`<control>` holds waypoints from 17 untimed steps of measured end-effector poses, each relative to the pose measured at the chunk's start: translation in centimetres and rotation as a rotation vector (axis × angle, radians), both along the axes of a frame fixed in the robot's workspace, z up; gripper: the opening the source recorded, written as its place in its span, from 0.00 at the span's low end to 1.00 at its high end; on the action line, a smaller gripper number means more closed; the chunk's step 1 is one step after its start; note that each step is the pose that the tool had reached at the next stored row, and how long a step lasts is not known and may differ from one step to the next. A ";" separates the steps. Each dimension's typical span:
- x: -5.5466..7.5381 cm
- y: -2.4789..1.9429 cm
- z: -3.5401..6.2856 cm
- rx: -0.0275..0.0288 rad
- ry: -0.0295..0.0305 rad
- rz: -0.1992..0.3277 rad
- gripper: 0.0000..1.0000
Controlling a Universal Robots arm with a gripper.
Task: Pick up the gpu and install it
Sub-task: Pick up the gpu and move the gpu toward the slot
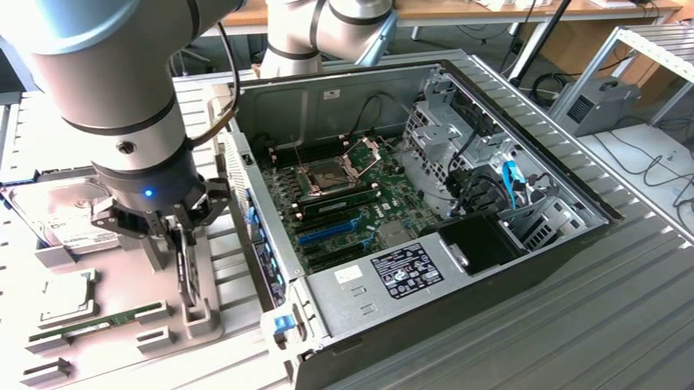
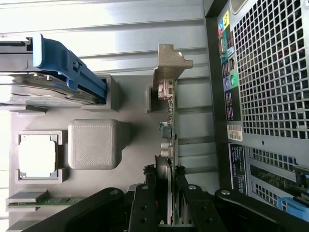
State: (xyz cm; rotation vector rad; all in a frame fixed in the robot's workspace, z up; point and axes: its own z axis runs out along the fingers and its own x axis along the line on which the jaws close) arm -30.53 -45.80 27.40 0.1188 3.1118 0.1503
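Note:
The gpu (image 1: pixel 191 280) stands on edge in a slotted holder on the grey parts tray (image 1: pixel 119 272), at the exterior view's left, just outside the open computer case (image 1: pixel 509 268). In the wrist view I look down its thin edge (image 2: pixel 167 128), with the silvery bracket (image 2: pixel 170 65) at the far end. My gripper (image 1: pixel 182 258) (image 2: pixel 164 205) is lowered over the card. One black finger (image 2: pixel 147 203) presses each face, so it is shut on the gpu. The card still rests in its holder. A blue expansion slot (image 1: pixel 331 231) lies on the motherboard (image 1: pixel 358 191) inside the case.
On the tray are a silver hard drive (image 1: pixel 63 215) with a blue clip (image 2: pixel 67 67), a processor chip (image 1: pixel 67 296) (image 2: pixel 37 154) and a green RAM stick (image 1: pixel 93 325) (image 2: pixel 48 199). The case's perforated rear wall (image 2: pixel 270 72) rises close beside the card. Cables and a drive cage (image 1: pixel 477 154) crowd the case's far side.

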 end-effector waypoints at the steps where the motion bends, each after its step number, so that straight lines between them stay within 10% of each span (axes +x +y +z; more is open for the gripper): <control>1: 0.0 0.01 0.14 0.0000 -0.0001 0.000 0.26; 7: 0.0 0.12 0.33 0.0125 -0.0003 0.000 0.26; 17: 0.0 0.37 0.44 0.0154 -0.0001 0.000 0.26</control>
